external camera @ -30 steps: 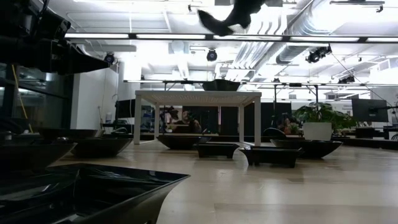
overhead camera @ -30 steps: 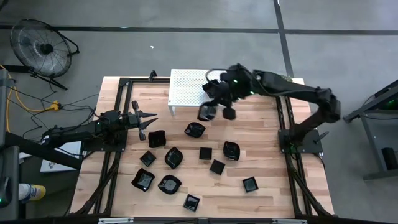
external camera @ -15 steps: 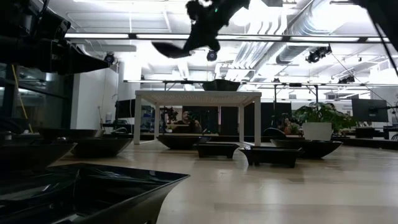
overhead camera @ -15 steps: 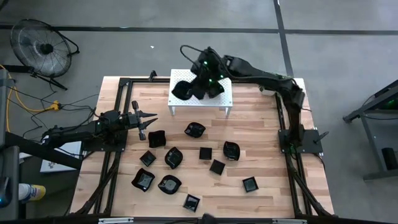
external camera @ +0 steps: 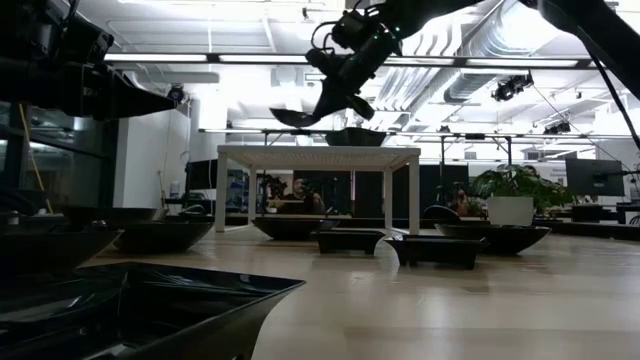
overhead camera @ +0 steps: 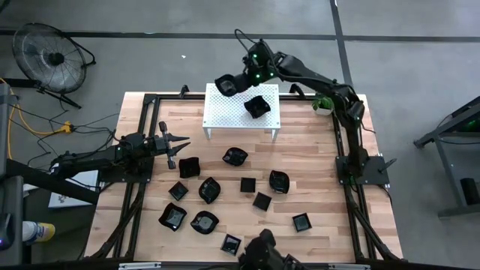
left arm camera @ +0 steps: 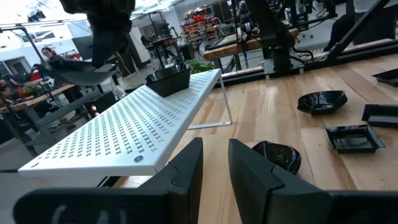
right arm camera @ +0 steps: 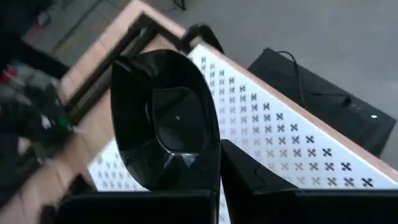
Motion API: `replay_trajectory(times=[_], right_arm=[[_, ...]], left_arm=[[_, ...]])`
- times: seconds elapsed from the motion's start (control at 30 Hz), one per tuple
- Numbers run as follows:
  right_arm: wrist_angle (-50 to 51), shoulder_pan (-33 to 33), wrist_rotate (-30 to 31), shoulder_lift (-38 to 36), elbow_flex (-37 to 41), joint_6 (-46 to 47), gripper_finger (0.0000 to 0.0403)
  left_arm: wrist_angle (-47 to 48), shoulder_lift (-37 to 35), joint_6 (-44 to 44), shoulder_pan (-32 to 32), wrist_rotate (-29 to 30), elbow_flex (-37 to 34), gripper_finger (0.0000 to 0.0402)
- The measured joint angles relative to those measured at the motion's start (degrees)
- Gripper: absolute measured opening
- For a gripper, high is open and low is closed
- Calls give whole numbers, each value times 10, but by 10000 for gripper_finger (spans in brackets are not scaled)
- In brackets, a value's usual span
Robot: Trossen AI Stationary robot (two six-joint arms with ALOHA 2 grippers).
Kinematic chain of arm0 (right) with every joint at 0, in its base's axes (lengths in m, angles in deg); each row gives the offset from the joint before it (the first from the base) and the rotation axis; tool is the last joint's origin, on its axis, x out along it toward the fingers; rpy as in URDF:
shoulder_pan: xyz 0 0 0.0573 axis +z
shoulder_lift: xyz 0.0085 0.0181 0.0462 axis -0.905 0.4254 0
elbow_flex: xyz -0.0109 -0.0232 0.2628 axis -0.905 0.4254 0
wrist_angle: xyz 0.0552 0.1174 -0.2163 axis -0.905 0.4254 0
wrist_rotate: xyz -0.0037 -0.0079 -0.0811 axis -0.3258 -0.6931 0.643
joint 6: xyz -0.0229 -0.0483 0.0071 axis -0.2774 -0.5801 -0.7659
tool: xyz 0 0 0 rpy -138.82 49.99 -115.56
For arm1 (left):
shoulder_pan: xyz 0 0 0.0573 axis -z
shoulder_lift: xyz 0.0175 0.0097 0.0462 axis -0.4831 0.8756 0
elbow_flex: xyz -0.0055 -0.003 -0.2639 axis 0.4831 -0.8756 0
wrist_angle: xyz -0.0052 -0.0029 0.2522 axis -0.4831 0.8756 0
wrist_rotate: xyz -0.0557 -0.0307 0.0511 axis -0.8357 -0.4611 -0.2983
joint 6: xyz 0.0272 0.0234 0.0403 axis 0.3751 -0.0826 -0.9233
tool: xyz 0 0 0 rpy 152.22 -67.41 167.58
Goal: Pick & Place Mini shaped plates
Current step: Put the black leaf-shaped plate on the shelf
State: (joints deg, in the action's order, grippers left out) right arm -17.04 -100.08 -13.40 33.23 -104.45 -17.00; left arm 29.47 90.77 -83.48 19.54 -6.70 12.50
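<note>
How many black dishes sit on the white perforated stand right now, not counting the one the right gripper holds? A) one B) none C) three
A: one black dish rests on the white perforated stand; the right gripper holds another dish above it.

Two dark, matte-black arms, each a chain of slim tubular links joined by bulkier rounded joint housings. The right arm (overhead camera: 315, 79) carries a green indicator light near its wrist and another glowing green spot at a joint farther back; a thin black cable loops out above the wrist. Its base is a squat black block with pale markings. The left arm (overhead camera: 97, 159) is the same black build, with a small green glint on its wrist housing. The left gripper (overhead camera: 177, 143) ends in two tapered black prongs; up close its fingers (left arm camera: 186, 168) are broad, angular, smooth black slabs with bevelled edges.
</note>
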Motion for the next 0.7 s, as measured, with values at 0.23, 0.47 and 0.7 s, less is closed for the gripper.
replay_trajectory(times=[0.23,0.47,0.7], right_arm=[[3,-5,-17,9,0,22,0],[20,6,-6,19,1,8,0],[27,-6,14,24,0,1,0]], left_arm=[[0,0,0,0,0,0,74],[0,0,0,0,0,0,74],[0,0,0,0,0,0,74]])
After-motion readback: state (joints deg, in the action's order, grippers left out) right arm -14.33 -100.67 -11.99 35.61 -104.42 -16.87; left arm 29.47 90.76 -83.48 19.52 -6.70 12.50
